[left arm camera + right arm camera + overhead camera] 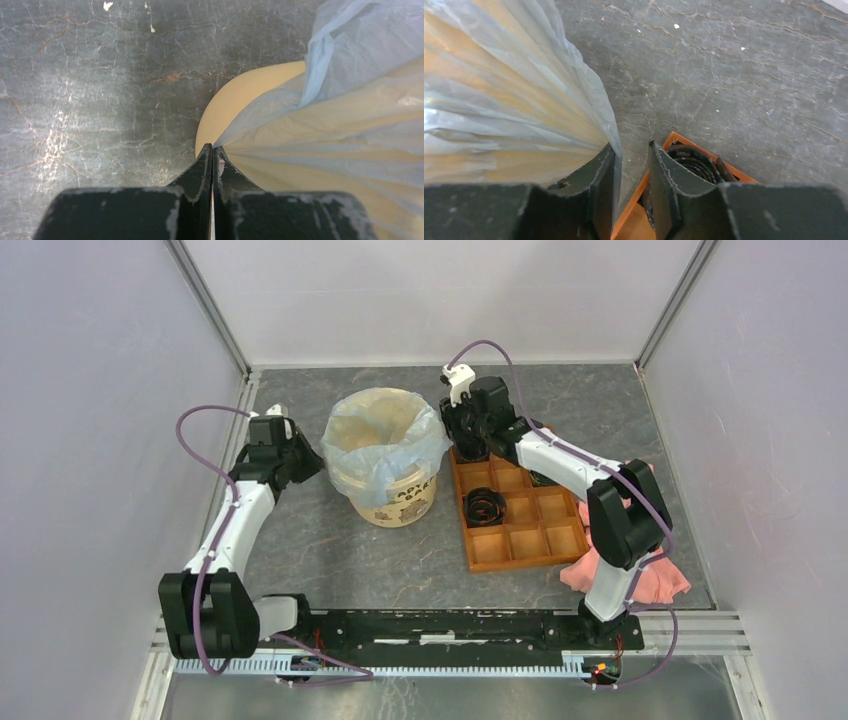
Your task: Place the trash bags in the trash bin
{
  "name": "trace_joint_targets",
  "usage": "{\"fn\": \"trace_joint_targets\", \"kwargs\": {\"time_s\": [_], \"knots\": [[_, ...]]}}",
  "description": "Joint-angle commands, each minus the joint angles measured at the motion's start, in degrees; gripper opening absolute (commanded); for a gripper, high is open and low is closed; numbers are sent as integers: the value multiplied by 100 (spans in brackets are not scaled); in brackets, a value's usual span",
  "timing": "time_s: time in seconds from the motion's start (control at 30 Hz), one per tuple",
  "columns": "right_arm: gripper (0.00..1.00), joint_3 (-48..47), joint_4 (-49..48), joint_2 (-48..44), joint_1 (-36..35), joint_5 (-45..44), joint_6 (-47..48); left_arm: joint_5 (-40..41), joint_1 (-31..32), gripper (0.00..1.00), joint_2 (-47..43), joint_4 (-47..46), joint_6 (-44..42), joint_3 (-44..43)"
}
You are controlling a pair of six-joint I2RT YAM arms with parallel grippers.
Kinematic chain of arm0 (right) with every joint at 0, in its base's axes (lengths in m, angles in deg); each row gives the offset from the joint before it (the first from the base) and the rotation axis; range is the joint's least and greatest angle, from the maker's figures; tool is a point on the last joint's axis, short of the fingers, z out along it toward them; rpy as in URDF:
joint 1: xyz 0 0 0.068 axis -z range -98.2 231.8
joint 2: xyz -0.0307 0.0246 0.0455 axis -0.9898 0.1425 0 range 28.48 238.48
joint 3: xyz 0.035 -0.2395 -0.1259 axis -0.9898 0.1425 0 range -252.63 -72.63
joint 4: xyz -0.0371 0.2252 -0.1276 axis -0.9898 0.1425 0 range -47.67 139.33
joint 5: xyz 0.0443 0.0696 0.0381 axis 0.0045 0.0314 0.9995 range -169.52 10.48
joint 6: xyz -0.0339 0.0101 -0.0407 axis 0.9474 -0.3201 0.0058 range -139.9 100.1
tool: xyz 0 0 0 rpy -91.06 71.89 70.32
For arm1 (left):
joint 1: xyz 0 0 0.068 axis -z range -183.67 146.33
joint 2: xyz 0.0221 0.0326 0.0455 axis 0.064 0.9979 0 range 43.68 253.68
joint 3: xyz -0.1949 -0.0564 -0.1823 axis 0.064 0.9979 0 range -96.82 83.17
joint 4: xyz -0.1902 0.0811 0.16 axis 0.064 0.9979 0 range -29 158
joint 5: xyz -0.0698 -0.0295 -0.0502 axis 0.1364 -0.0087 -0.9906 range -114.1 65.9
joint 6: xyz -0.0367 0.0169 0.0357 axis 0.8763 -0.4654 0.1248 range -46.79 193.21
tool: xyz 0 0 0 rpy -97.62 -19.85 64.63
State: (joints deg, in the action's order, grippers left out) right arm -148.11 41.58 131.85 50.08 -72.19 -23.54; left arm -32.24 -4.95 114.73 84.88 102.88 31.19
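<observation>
- Your left gripper (212,150) is clenched on the trash bag (385,440). Its jaws are pressed together with the film's edge pinched at the tips, and pleats fan out from there across the side of the trash bin (400,505).
- Your right gripper (630,146) stands released, with a clear gap between the jaws. The bag's edge hangs against the inner face of one finger (601,170) only, and nothing is clamped (can't tell whether the film clings to that pad).
- The bag sits in the bin as a liner with its mouth open. Its rim is folded outward and draped over the lip; brown lettering on the bin's near side shows below the film.
- The bin stands upright on the grey table (320,550) between your two grippers. The left one is just beside its left side, the right one near its far-right side.
- An orange tray (528,540) lies just right of the bin; can't tell if they touch. Your right gripper hangs over the tray's far-left corner, so the tray rim is right under those fingers.
- A black coil (487,508) sits in one tray compartment. The right wrist view shows a dark coiled cord (694,162) in the compartment below the fingers.
- A pink cloth (655,580) lies at the tray's right under your right arm, well apart from the bin.
</observation>
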Motion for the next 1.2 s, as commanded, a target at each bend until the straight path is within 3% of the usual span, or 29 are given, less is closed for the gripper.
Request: {"fn": "trace_joint_targets", "kwargs": {"time_s": [0.0, 0.2, 0.3, 0.37, 0.43, 0.53, 0.6, 0.9, 1.03, 1.17], "knots": [[42, -671, 905, -283, 62, -379, 217, -62, -34, 2, -426, 245, -172, 206], [82, -1334, 2198, -987, 62, -1723, 623, -113, -32, 4, -904, 595, -172, 297], [88, -1278, 2481, -1485, 11, -2185, 711, -178, -33, 10, -1043, 670, -130, 385], [92, -1155, 2549, -1874, -75, -2047, 686, -244, -36, 12, -1126, 681, -65, 444], [92, -961, 2474, -2213, -149, -1186, 399, -290, -36, 12, -1217, 668, 7, 511], [95, -91, 1551, -2786, -425, 854, -399, -358, -28, 12, -1302, 524, 69, 642], [98, 312, 1166, -3153, -748, 1188, -819, -429, -26, 12, -1276, 502, 82, 683], [98, 1121, 526, -3590, -1882, 340, -1938, -539, -28, 11, -1360, 463, 104, 802], [87, 942, 883, -3340, -2346, -988, -1589, -601, -33, 11, -1352, 382, 165, 785], [80, 819, 971, -3160, -2534, -1448, -1355, -631, -31, 10, -1289, 371, 162, 734]]}}
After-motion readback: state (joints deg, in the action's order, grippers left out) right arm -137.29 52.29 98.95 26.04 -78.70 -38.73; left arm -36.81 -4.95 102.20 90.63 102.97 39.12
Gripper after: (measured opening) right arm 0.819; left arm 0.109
